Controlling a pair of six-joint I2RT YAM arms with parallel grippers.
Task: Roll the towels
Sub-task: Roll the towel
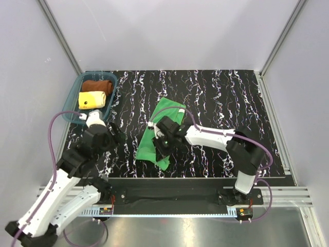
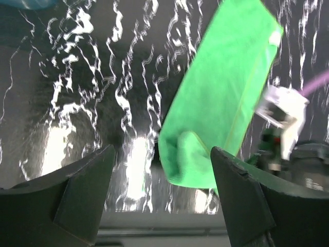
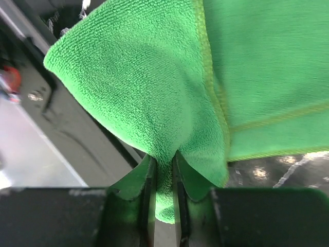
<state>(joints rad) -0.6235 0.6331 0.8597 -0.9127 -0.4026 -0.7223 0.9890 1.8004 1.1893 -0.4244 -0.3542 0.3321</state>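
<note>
The bright green towel (image 1: pixel 163 128) lies lengthwise on the black marbled table, folded up at its near end. My right gripper (image 1: pixel 160 145) is shut on that near edge; in the right wrist view the cloth (image 3: pixel 154 87) is pinched between the fingers and lifted. My left gripper (image 1: pixel 114 133) is open and empty, left of the green towel (image 2: pixel 226 92), well above the table surface. The rust-brown towel (image 1: pixel 97 85) and the pale yellow towel (image 1: pixel 91 99) lie rolled in the teal tray.
The translucent teal tray (image 1: pixel 71 104) stands at the far left corner of the table. Grey walls with metal frame posts close in the sides and back. A black rail (image 1: pixel 169 191) runs along the table's near edge.
</note>
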